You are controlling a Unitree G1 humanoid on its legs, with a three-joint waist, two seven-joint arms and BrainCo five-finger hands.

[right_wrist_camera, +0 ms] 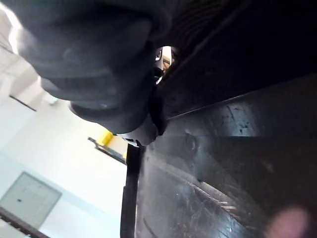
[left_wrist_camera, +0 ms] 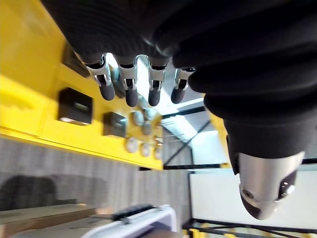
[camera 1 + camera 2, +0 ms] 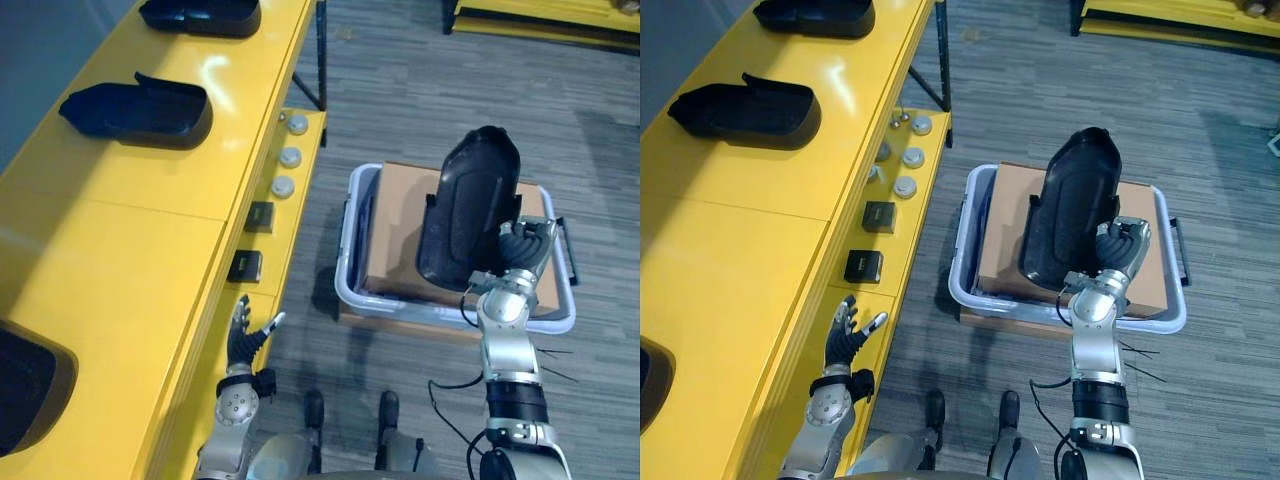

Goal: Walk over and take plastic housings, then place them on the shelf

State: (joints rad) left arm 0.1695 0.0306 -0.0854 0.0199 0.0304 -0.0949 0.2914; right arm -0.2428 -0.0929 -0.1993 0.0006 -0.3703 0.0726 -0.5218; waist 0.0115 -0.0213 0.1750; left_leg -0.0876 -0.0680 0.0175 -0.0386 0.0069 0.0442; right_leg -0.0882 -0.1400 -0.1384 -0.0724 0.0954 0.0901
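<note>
My right hand (image 3: pixel 524 255) is shut on a black plastic housing (image 3: pixel 468 205) and holds it upright above the cardboard in a pale crate (image 3: pixel 352 290). Up close the housing (image 1: pixel 233 163) shows as a dark scuffed surface against that hand. Two more black housings (image 3: pixel 140 110) (image 3: pixel 200 14) lie on top of the yellow shelf (image 3: pixel 120 250), and part of a third (image 3: pixel 28 385) shows at the near left. My left hand (image 3: pixel 245 338) hangs open beside the shelf's front edge, fingers (image 2: pixel 131 82) straight, holding nothing.
A lower yellow ledge (image 3: pixel 290 215) carries several round grey knobs (image 3: pixel 288 157) and two small black boxes (image 3: pixel 246 265). The crate stands on grey floor to the right of the shelf. Another yellow rack (image 3: pixel 545 22) stands at the far right.
</note>
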